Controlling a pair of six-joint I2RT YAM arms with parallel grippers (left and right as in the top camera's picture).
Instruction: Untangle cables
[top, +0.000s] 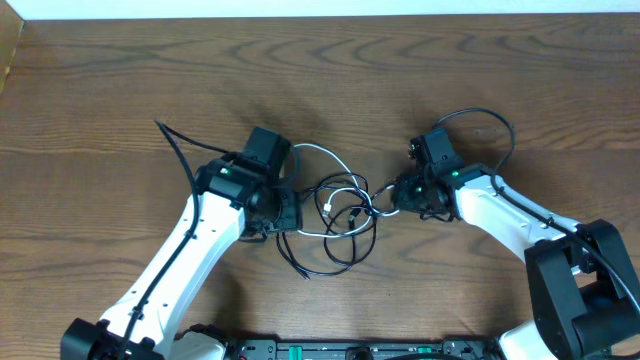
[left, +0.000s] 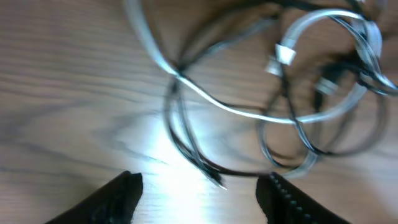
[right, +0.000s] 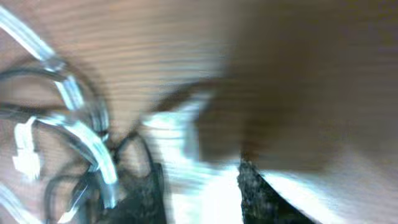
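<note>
Black fingers (left: 118, 200) of the left gripper (left: 202, 186) fill the bottom corners of the left wrist view, spread wide with only bare wooden table (left: 62, 93) between them; this gripper holds nothing. Just past the tips lies the free end of a black cable (left: 186, 146), two strands running side by side away from the camera. Farther on they cross the white cable (left: 236, 112), which sweeps in from the upper left and curls into a loop at the right, with a small pale plug (left: 283, 55) at the loop's left side.

The right wrist view is badly smeared. The right gripper (right: 202, 196) seems to have its jaws parted, table glare showing in the gap (no cord is plainly between them), and a thin black loop sits right beside one finger; whether it touches I cannot tell. Beyond it the white cable shows as blurred streaks.

From overhead, the cables (top: 345, 210) lie in one knot between the two grippers, roughly mid-table. A black loop sags toward the arm bases (top: 300, 350), its tail ending nearest them. The left gripper sits at the knot's left edge, the right at its right edge. On the far side the white cable arcs out of the knot.
</note>
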